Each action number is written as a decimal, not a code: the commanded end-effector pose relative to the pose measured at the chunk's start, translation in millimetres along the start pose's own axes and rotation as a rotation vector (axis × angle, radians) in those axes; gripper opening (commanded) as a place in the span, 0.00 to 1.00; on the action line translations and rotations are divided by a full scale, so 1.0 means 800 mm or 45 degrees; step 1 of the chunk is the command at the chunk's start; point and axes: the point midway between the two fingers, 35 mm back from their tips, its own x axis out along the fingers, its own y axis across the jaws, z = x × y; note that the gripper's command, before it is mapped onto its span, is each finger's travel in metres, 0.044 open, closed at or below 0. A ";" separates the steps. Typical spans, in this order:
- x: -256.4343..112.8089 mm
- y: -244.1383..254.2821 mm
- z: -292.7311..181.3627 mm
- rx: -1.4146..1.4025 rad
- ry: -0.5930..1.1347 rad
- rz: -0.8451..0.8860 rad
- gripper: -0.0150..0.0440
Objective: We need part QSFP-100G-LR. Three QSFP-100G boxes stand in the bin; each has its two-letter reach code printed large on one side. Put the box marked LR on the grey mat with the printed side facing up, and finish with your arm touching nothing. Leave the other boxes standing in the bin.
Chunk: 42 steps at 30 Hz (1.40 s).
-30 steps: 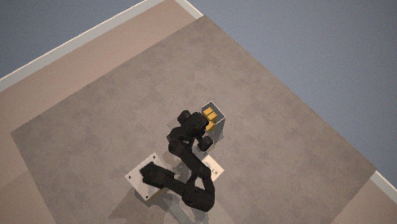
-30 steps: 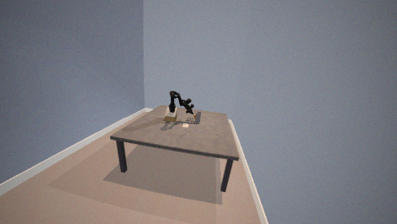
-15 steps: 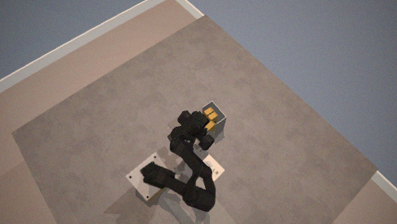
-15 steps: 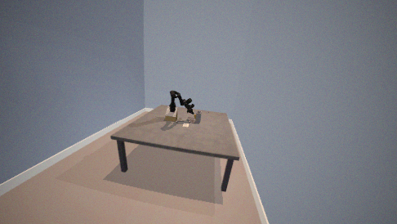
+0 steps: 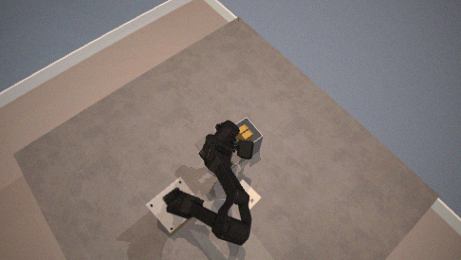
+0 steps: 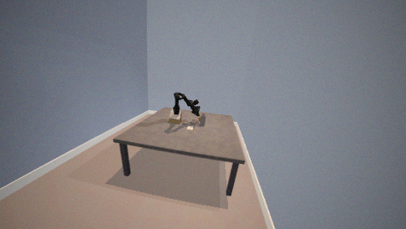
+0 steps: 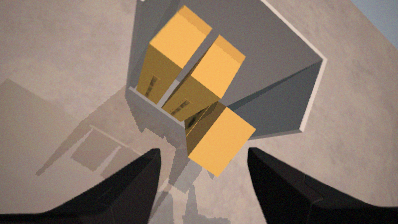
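My gripper [image 7: 204,155] is open, its fingertips on either side of the nearest orange-yellow box [image 7: 222,140] in the wrist view, with nothing held. That box stands at the low front edge of the grey bin [image 7: 301,102] [image 5: 258,143], turned and apart from the other two. The left box [image 7: 177,37] and the middle box [image 7: 218,65] are side by side in the bin. Dark print shows on their front sides but is too small and slanted to read; the nearest box's print is mostly hidden. A slightly darker patch [image 7: 25,130] at the left may be the grey mat; I cannot tell.
A white card [image 5: 254,195] [image 6: 190,128] lies on the table near my arm. My arm's base stands on a pale plate [image 5: 163,215]. The bin's higher walls rise around the boxes at the back and sides. The arm hides part of the table beside the bin.
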 end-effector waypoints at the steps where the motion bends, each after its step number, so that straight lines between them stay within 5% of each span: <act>1: -0.002 -0.003 0.004 -0.210 0.031 0.021 0.66; 19: -0.018 -0.021 0.011 -1.141 0.131 0.178 0.66; 42: 0.011 -0.019 0.007 -1.150 0.131 0.182 0.66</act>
